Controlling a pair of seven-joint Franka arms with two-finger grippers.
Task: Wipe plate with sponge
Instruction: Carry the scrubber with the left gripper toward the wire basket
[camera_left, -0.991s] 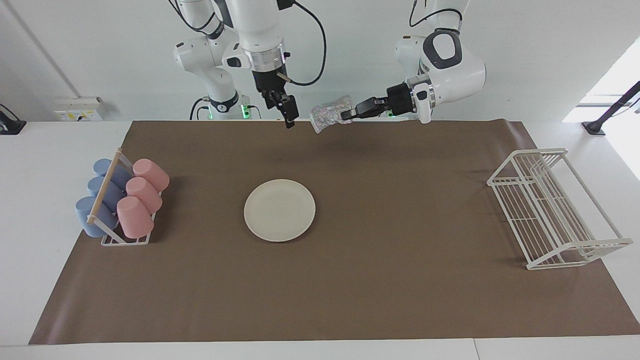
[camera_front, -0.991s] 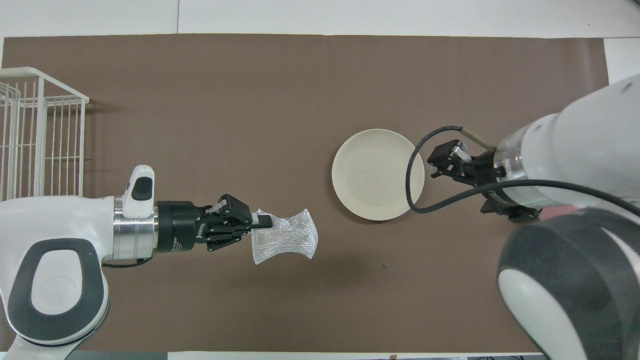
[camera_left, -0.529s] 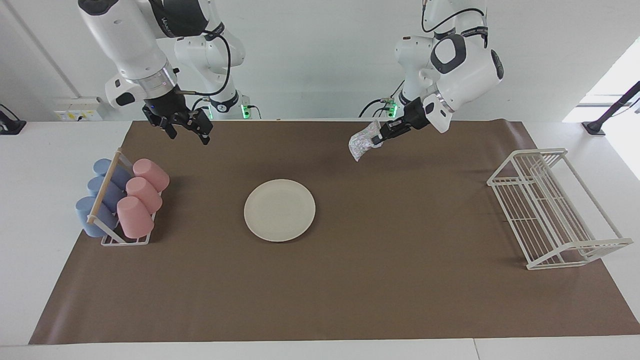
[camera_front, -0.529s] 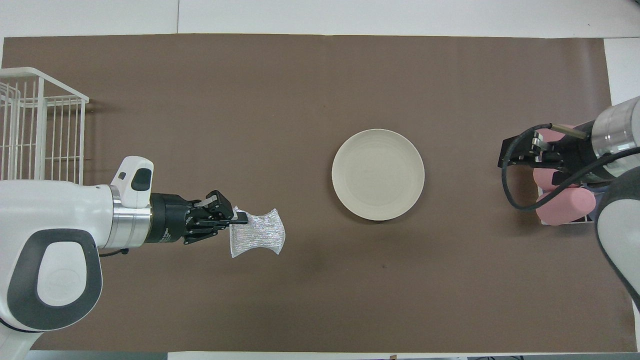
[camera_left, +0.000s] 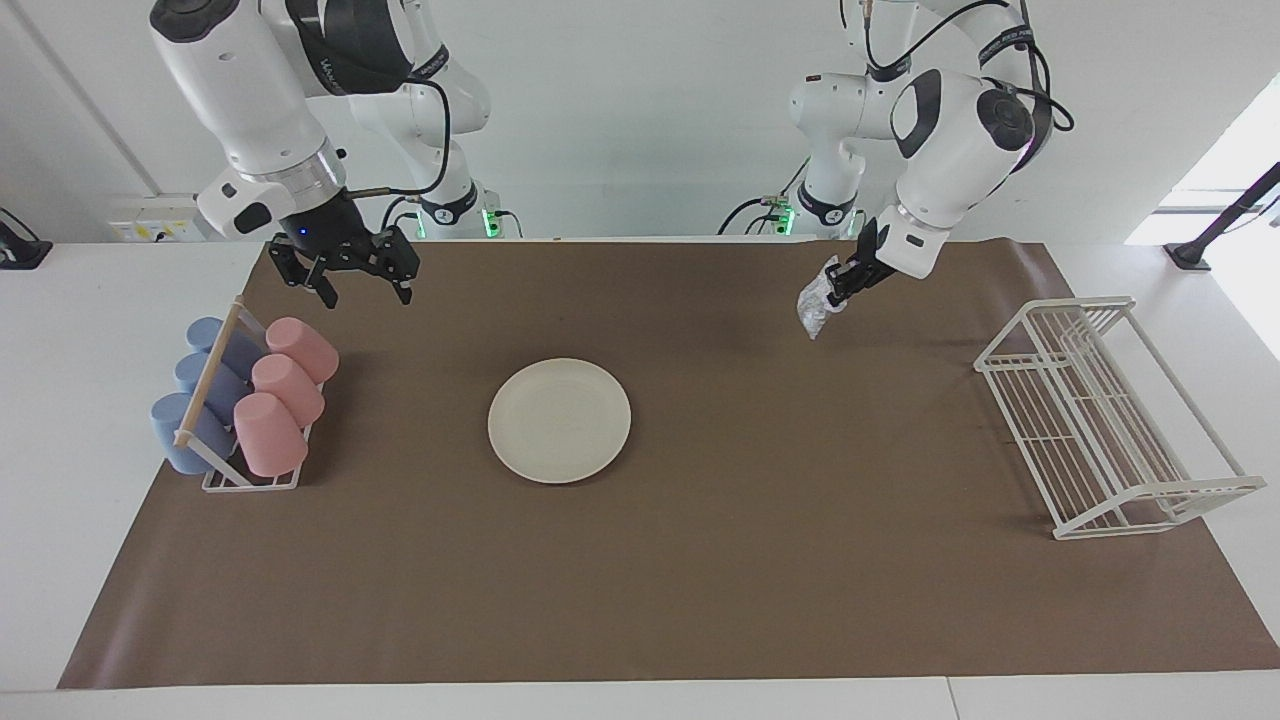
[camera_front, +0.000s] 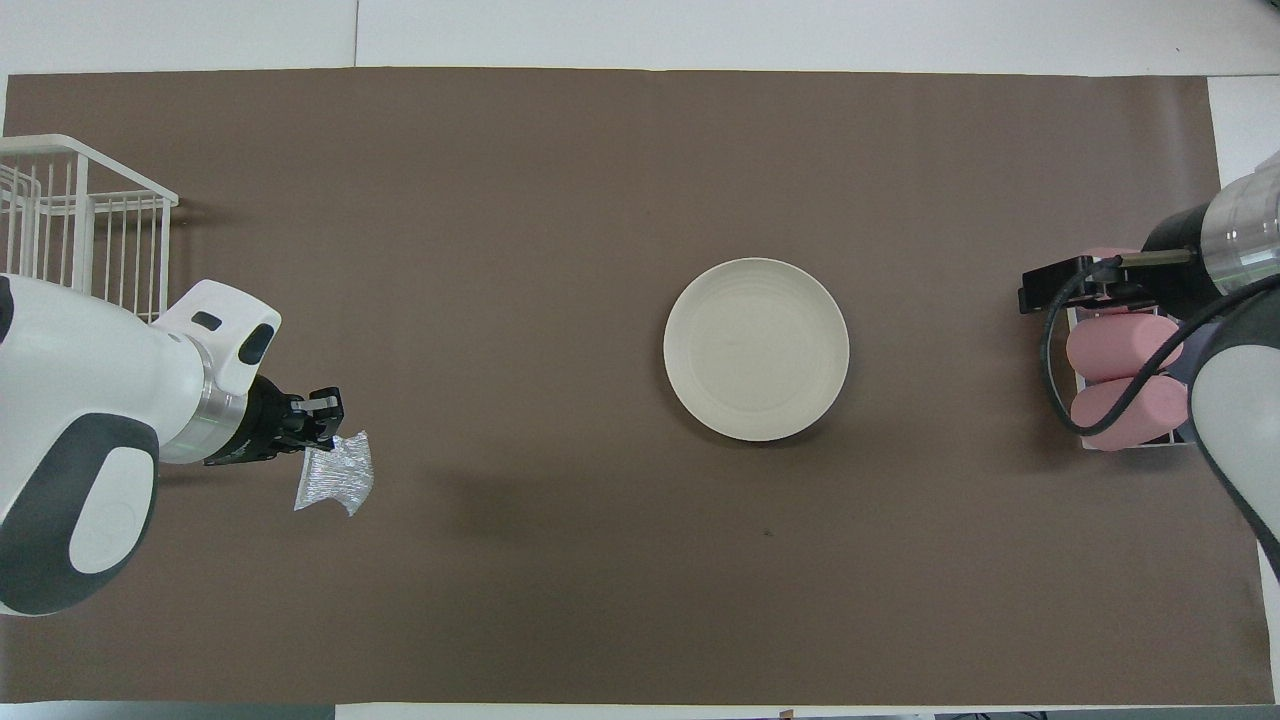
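The cream-white plate (camera_left: 559, 420) lies flat in the middle of the brown mat, with nothing on it; it also shows in the overhead view (camera_front: 756, 349). My left gripper (camera_left: 840, 288) is shut on the silvery mesh sponge (camera_left: 817, 303), which hangs from it in the air over the mat, between the plate and the wire rack. In the overhead view the left gripper (camera_front: 322, 432) and the sponge (camera_front: 334, 477) are well apart from the plate. My right gripper (camera_left: 366, 293) is open and empty, raised beside the cup rack; it also shows in the overhead view (camera_front: 1050, 285).
A rack of blue and pink cups (camera_left: 245, 400) stands at the right arm's end of the mat and shows in the overhead view (camera_front: 1118, 380). A white wire dish rack (camera_left: 1110, 420) stands at the left arm's end (camera_front: 85, 235).
My left gripper has carried the sponge away from the middle toward the wire rack and lower. My right gripper has swung away from the plate to beside the cup rack.
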